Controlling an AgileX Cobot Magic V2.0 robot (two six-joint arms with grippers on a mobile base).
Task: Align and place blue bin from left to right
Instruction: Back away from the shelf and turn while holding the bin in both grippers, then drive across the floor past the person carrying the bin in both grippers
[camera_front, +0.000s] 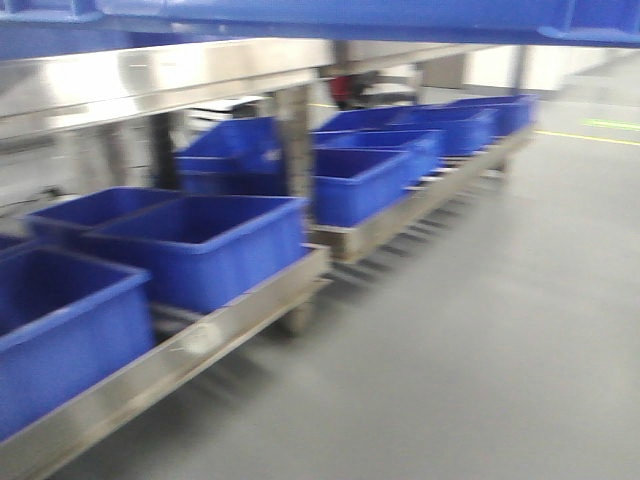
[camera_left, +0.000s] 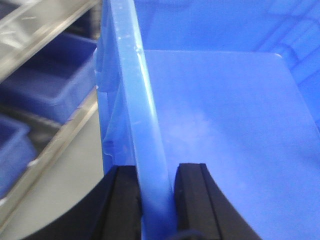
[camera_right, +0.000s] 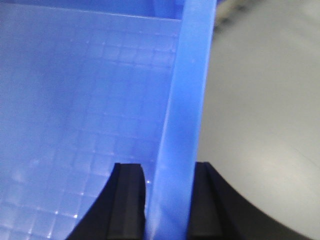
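Observation:
I hold a blue bin off the floor by its two side rims. Its underside shows as a blue band (camera_front: 330, 18) along the top of the front view. In the left wrist view my left gripper (camera_left: 157, 200) is shut on the bin's left rim (camera_left: 135, 90), one black finger (camera_left: 125, 200) outside the wall and one inside. In the right wrist view my right gripper (camera_right: 167, 200) is shut on the right rim (camera_right: 187, 85). The bin's gridded floor (camera_right: 80, 100) is bare.
A low steel rack (camera_front: 200, 340) runs from near left to far right and carries a row of several blue bins (camera_front: 200, 245). A steel shelf (camera_front: 150, 75) spans above them on a post (camera_front: 297, 150). Grey floor (camera_front: 480, 330) lies to the right.

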